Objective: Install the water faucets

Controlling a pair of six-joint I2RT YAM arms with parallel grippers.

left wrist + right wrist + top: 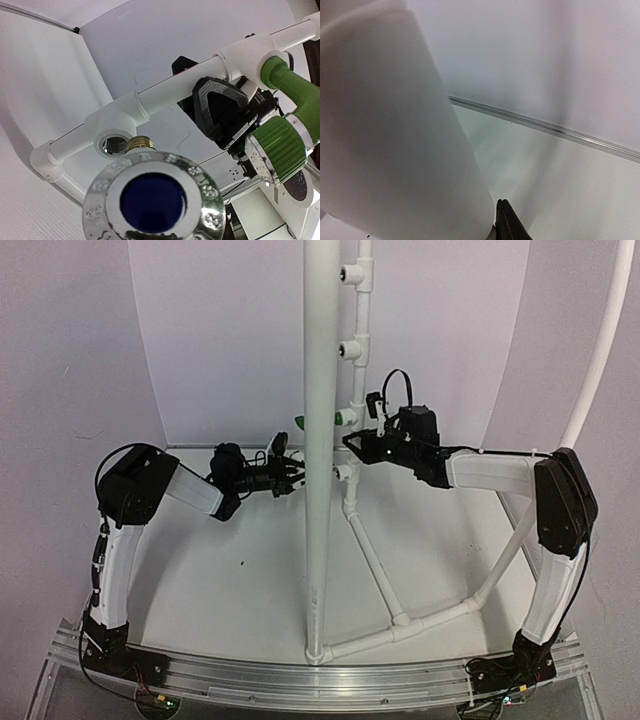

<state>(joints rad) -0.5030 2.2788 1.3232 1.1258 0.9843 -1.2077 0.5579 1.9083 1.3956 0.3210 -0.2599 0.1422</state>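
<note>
- Your green faucet (295, 97) looks installed, or close to it. Its stub end sits in the upper tee outlet (250, 52) on the thin white pipe (175, 82), with body and knob sticking out toward the left wrist camera.
- You cannot judge from here whether it is screwed fully home. No gap shows at the joint, but the thread is hidden.
- Your right tool (362, 443) sits just beside that faucet's knob. Two black fingers show in the left wrist view, but I cannot tell whether the jaws are parted or gripping.
- The right wrist view is mostly filled by the blurred big pipe (395, 125) and adds nothing.
- The blue-capped faucet (152, 200) is what remains. It hangs in the air at the tip of your left tool (292, 477). The fingers are hidden behind it, so I read the tool as clamped on it.
- Its brass thread (140, 144) is just in front of the open tee outlet (114, 145), not yet in it, and looks slightly off to one side.
- So you are roughly half done. Lining up, entering and screwing in this second faucet are left.
</note>
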